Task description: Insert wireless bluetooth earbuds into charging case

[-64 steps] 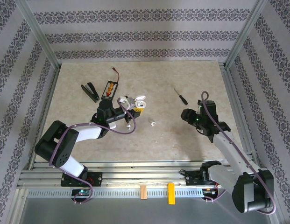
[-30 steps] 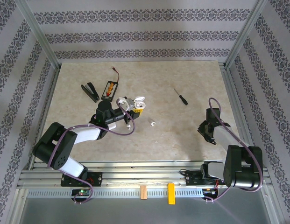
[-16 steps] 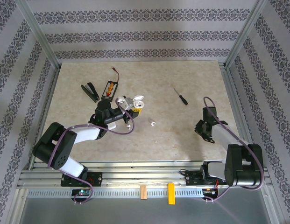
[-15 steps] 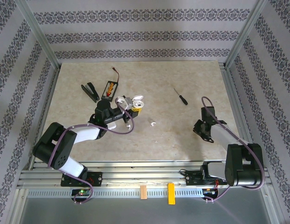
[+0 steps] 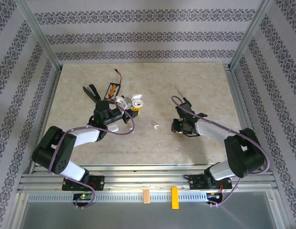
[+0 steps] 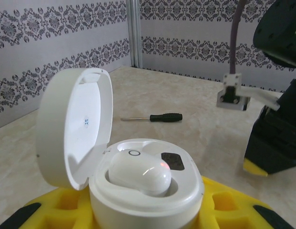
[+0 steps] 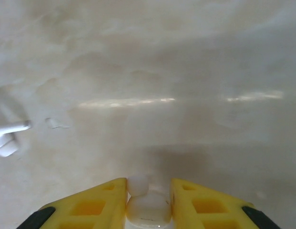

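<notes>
Treat the task as half done. Find the white pebble-shaped plastic charging case (image 6: 148, 191) clamped upright between the yellow fingers of the left gripper (image 6: 144, 215), with hinged lid (image 6: 74, 131) swung open, left of table centre. Count one glossy white rounded earbud (image 6: 138, 172) as seated in its socket. Read the dark recess (image 6: 172, 161) beside it as vacant. Locate the second small white earbud (image 7: 147, 207) pinched between the yellow fingertips of the right gripper (image 7: 147, 187), low over the beige marbled tabletop (image 5: 205, 81) and well apart from the case. Leave unnamed the small white piece (image 5: 156, 127) lying loose between the arms: too small to identify.

Left to do: carry across, align over the vacant recess, press home.

Expect open tabletop between the grippers, apart from that loose piece. Mind the black-handled screwdriver (image 6: 152, 117) near the right arm. Mind also the black folded tool (image 5: 92, 93) and battery holder (image 5: 112, 89) behind the left arm. Keep clear of the aluminium frame rail (image 5: 232, 90) on the right.
</notes>
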